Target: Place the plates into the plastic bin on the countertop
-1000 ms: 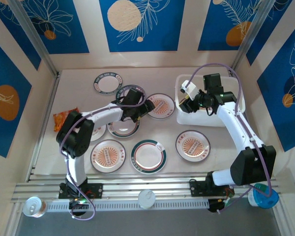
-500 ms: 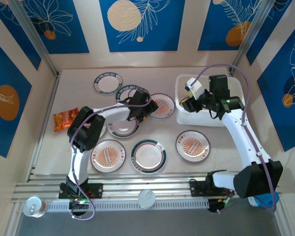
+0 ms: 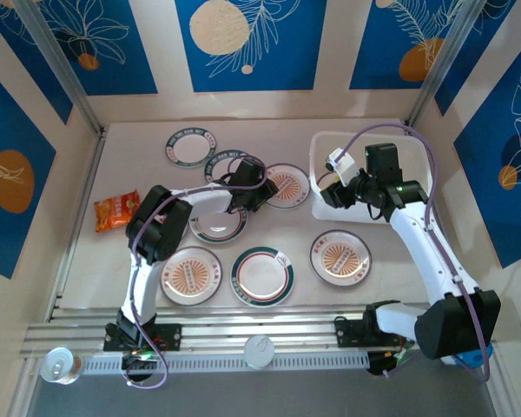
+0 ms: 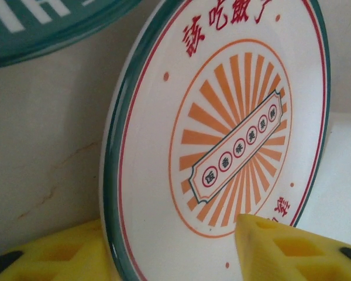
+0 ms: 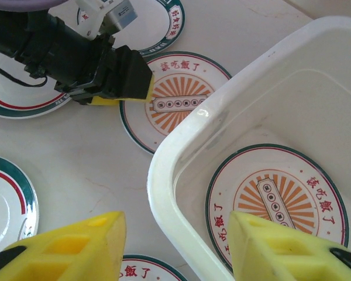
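1. Left hand [image 3: 260, 193]: set at the left edge of an orange-centred plate [image 4: 240, 134], which lies on the worktop [image 3: 139, 165] just left of the plastic bin [image 3: 365, 135]. The 2 yellow fingers [image 4: 292, 252] stand about half open. 1 finger is outside the plate's green rim and 1 is over its printed face. The rim sits in the gap between them, and they are not clamped on it.

2. Right hand [image 5: 175, 225]: held above the bin's left wall near the front corner, about half open and holding nothing. 1 finger is over the worktop and 1 is over the bin interior, with the wall below the gap.

3. Bin contents: 1 sunburst plate [image 5: 279, 196] lies flat on the bin floor.

4. Other plates on the worktop:
- Rear plate [image 3: 191, 146], green-rimmed, at the back left.
- Middle plate [image 3: 215, 228], green-rimmed, partly under the left arm.
- Front-left plate [image 3: 191, 274], orange centre.
- Front-centre plate [image 3: 262, 275], green rim.
- Front-right plate [image 3: 340, 256], orange centre, near the bin's front wall.
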`<state>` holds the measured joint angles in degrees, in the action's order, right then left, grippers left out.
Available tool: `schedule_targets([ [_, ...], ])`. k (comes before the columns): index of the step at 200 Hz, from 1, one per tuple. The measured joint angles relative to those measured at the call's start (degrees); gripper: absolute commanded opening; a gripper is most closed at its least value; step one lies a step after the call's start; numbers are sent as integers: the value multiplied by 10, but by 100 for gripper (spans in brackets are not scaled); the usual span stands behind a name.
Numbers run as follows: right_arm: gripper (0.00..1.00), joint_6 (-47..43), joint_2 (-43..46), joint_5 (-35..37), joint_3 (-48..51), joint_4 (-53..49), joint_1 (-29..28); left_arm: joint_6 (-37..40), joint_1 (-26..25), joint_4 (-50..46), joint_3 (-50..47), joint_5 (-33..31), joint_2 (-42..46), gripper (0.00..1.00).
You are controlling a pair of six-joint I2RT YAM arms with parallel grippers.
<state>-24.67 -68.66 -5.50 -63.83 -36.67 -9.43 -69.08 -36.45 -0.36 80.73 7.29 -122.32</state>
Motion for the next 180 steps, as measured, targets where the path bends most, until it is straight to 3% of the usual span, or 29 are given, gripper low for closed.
schedule_targets([
  [126, 46, 17, 10, 12, 16, 0, -11, -11, 6, 85, -37, 21, 1, 1],
  [180, 46, 24, 23, 17, 16, -3, -15, 2, 8, 86, -69, 40, 48, 0],
])
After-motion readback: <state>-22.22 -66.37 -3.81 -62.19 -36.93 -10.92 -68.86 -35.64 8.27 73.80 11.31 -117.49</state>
